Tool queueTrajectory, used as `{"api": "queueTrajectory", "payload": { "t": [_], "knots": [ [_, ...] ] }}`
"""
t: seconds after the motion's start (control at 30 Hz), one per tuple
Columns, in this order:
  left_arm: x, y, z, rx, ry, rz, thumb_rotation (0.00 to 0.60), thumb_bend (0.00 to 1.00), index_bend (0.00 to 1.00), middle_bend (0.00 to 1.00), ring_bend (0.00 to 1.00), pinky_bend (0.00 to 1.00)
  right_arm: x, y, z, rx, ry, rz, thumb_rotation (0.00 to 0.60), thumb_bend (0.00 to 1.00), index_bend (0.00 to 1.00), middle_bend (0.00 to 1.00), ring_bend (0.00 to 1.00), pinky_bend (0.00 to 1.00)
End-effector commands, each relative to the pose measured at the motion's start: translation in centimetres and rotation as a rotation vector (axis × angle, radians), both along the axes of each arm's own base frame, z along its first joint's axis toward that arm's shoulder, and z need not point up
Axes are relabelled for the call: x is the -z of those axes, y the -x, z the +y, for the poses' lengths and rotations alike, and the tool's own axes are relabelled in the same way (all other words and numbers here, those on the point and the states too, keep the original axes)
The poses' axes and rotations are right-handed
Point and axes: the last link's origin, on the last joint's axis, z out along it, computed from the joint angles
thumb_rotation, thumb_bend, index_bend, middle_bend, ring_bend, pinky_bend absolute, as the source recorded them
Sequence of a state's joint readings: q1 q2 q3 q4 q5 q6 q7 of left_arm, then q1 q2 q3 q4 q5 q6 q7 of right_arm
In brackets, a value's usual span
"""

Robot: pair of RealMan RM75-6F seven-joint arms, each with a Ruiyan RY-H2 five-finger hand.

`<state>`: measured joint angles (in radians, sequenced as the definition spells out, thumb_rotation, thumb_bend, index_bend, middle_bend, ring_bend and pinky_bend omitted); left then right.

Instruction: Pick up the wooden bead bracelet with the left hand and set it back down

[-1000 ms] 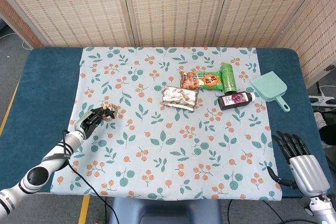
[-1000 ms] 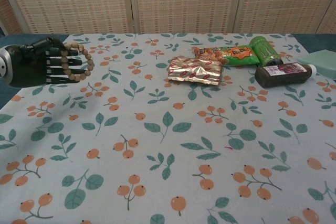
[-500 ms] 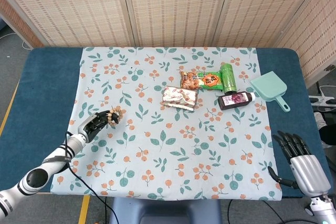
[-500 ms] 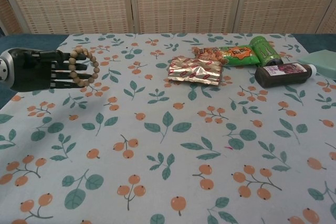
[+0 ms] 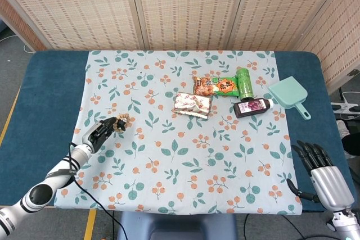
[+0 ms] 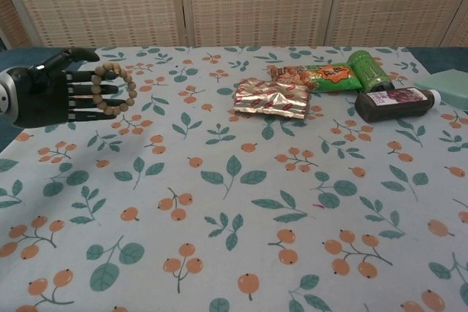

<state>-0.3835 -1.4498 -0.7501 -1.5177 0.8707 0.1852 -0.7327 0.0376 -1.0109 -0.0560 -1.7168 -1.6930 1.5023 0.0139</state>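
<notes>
The wooden bead bracelet (image 6: 115, 88) is looped over the outstretched fingers of my left hand (image 6: 55, 95) at the left side of the floral cloth. The thumb stands raised, clear of the beads. In the head view the bracelet (image 5: 121, 122) shows just beyond the left hand (image 5: 100, 133), low over the cloth; I cannot tell whether it touches the cloth. My right hand (image 5: 325, 172) hovers off the table's near right corner, fingers apart and holding nothing.
At the back right lie a silver snack pack (image 5: 192, 104), an orange and green snack bag (image 5: 215, 86), a green bottle (image 5: 244, 82), a dark juice bottle (image 5: 253, 107) and a teal dustpan (image 5: 288, 95). The floral cloth (image 5: 185, 155) covers a blue table.
The left thumb has lifted off the bracelet, which still hangs on the fingers. The hand has shifted slightly; the right hand has not moved.
</notes>
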Motion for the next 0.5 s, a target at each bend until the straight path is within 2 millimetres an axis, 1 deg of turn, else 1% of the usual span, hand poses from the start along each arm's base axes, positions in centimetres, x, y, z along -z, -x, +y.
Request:
{"api": "queueTrajectory", "payload": {
  "t": [0.03, 0.1, 0.2, 0.3, 0.5],
  "knots": [
    [0.06, -0.03, -0.03, 0.003, 0.008, 0.005, 0.352, 0.47, 0.53, 0.54, 0.17, 0.00, 0.00, 0.00, 0.00, 0.000, 0.000, 0.000, 0.309, 0.32, 0.00, 0.00, 0.00, 0.00],
    [0.09, -0.08, -0.04, 0.002, 0.014, 0.007, 0.360, 0.49, 0.56, 0.55, 0.18, 0.00, -0.01, 0.00, 0.00, 0.000, 0.000, 0.000, 0.310, 0.32, 0.00, 0.00, 0.00, 0.00],
    [0.13, -0.12, -0.07, 0.003, 0.019, 0.012, 0.395, 0.52, 0.59, 0.55, 0.18, 0.00, -0.04, 0.02, -0.02, 0.001, 0.001, 0.000, 0.309, 0.32, 0.00, 0.00, 0.00, 0.00],
    [0.16, -0.12, -0.09, 0.001, 0.018, 0.014, 0.401, 0.53, 0.60, 0.55, 0.18, 0.00, -0.12, 0.01, -0.02, 0.001, 0.004, -0.001, 0.310, 0.32, 0.00, 0.00, 0.00, 0.00],
    [0.22, -0.13, -0.20, 0.004, 0.023, 0.021, 0.399, 0.64, 0.59, 0.55, 0.18, 0.00, -0.16, -0.01, 0.04, -0.001, 0.005, -0.002, 0.310, 0.32, 0.00, 0.00, 0.00, 0.00]
  ]
}}
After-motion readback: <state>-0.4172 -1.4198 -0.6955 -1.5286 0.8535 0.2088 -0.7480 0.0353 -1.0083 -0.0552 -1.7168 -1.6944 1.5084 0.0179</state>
